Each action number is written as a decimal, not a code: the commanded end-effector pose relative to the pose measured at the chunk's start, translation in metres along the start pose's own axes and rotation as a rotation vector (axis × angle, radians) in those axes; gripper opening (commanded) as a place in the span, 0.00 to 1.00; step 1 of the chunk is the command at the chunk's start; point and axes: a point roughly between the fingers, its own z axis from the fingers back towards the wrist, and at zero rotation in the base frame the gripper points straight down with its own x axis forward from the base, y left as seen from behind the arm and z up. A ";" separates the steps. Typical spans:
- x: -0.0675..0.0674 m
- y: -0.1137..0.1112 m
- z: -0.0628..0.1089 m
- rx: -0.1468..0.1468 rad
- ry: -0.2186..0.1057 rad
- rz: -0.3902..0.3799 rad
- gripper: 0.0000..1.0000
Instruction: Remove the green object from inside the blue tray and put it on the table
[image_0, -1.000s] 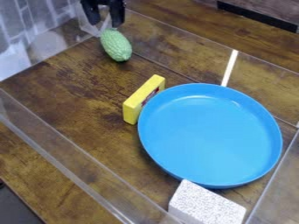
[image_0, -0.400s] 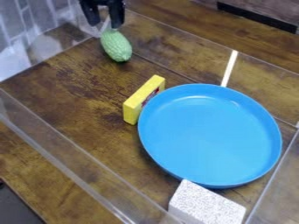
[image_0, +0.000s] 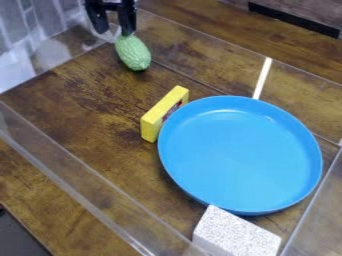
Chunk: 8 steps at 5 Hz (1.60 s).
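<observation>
The green object (image_0: 131, 51), a small bumpy oval, lies on the table (image_0: 80, 120) at the upper left, well apart from the blue tray (image_0: 241, 153). The tray is a large round shallow plate at the lower right with nothing inside it. My gripper (image_0: 112, 17) hangs at the top edge just above and behind the green object, pointing down, its dark fingers apart with nothing between them. Its upper part is cut off by the frame.
A yellow rectangular block (image_0: 164, 112) rests against the tray's left rim. A grey-white speckled sponge (image_0: 237, 234) sits at the bottom edge by the tray. Clear plastic walls (image_0: 60, 165) border the table's left and front.
The gripper has shifted slightly to the left at the top edge. The green object, tray and block have not moved.
</observation>
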 end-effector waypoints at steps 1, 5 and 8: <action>0.013 -0.020 0.067 0.035 -0.125 -0.055 1.00; 0.023 -0.010 0.039 0.054 -0.127 -0.035 0.00; 0.027 -0.002 0.061 0.043 -0.117 -0.120 0.00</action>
